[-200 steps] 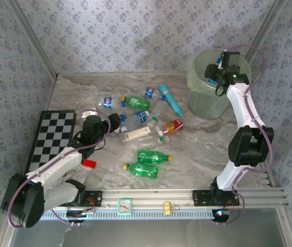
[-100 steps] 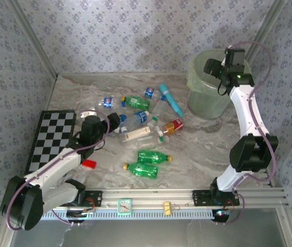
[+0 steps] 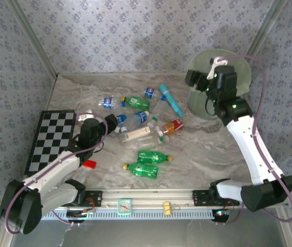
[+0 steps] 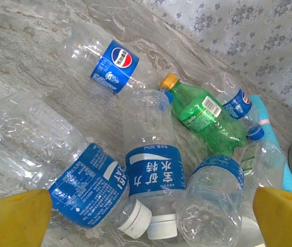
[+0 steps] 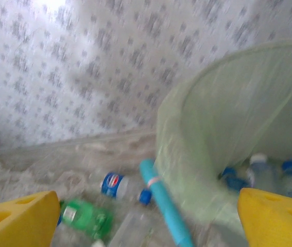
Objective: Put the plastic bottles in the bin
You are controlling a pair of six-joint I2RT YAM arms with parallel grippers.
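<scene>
Bottles [image 3: 153,157] of clear and green plastic lay scattered on their sides over the middle of the marbled worktop [image 3: 207,149] in the top view. Two green ones lay side by side at 6 o'clock of the cluster. A red-orange labelled bottle [image 3: 170,126] sat at its 3 o'clock edge, near the end of a teal tube [image 3: 170,100] that ran off toward 11 o'clock.

The pale green bin [image 3: 197,103] stood at 2 o'clock on the worktop, near the back corner, partly hidden by the right arm. The right fingers [image 3: 193,77] hung at the bin's 10 o'clock side, near its rim. The blurred right wrist view showed both yellow tips spread wide with nothing between them, and a few capped bottles lying inside the bin.

The left fingers [image 3: 110,121] hovered at the cluster's 9 o'clock edge. Seen from the left wrist, their tips stood fully apart and gripped nothing, over three clear blue-labelled bottles [image 4: 153,170] lying close together. A green bottle with a yellow cap [image 4: 207,116] lay beyond them at 1 o'clock.

A checkerboard [image 3: 50,141] lay at 9 o'clock on the worktop, with a small red block [image 3: 88,164] near its 4 o'clock corner.
</scene>
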